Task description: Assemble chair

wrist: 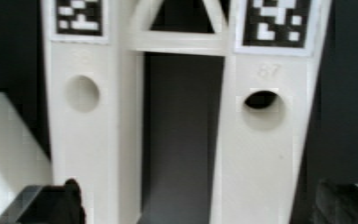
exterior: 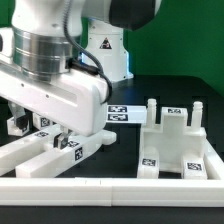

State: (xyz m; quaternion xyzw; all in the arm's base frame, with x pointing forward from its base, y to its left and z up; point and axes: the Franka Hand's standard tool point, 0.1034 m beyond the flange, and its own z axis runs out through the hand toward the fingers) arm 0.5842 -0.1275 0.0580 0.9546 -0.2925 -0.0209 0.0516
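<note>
A white chair frame fills the wrist view: two long side bars, each with a round hole and a square tag at the far end, and a slanted brace between them. My gripper is open, one dark fingertip at the outer edge of one bar and the other just clear of the second bar. In the exterior view the gripper hangs low over the tagged white frame at the exterior view's left. A blocky white chair part with upright prongs stands at the exterior view's right.
A long low white rail runs along the front of the black table. The marker board lies flat behind the gripper. The arm's white base stands at the back.
</note>
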